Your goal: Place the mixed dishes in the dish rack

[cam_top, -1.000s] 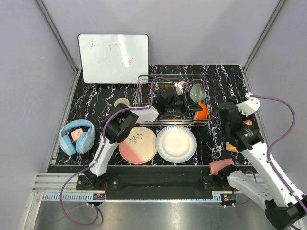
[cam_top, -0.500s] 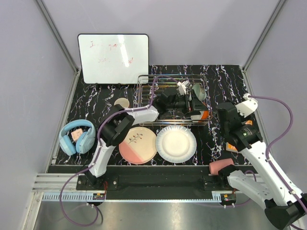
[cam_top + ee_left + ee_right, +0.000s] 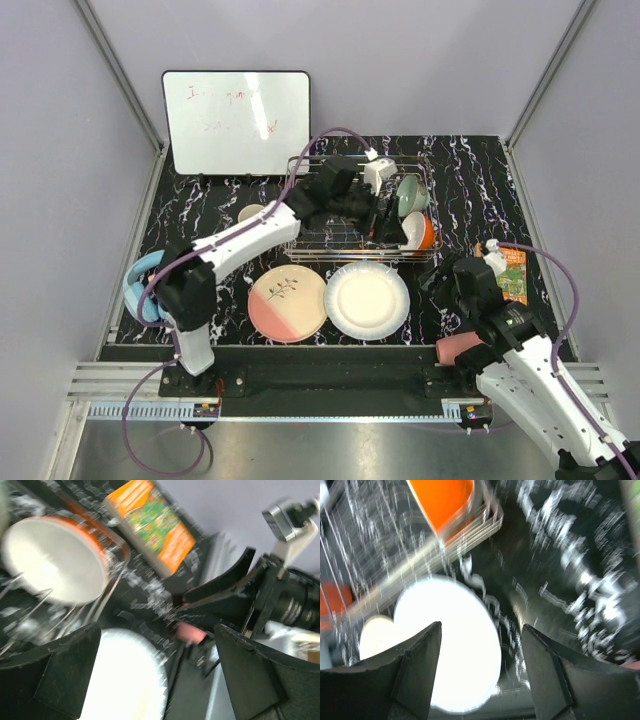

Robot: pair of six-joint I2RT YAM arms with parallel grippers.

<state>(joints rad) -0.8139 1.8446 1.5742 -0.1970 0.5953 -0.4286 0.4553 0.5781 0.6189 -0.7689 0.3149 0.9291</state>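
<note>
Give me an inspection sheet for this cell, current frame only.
Surface: black marbled table.
Job's things: orange bowl and mint-green bowl in dish rack; white fluted-rim plate and pink-and-cream plate on the table in front of it; white bowl left of it; pink cup at near edge.
Clutter: blue headphones, orange book, whiteboard.
Tools: left tool open, empty, at rack; right tool open, empty.
Cables: purple cable arcs over rack; second purple cable by right arm.
Surroundings: grey walls; metal frame rails and shiny metal floor.
</note>
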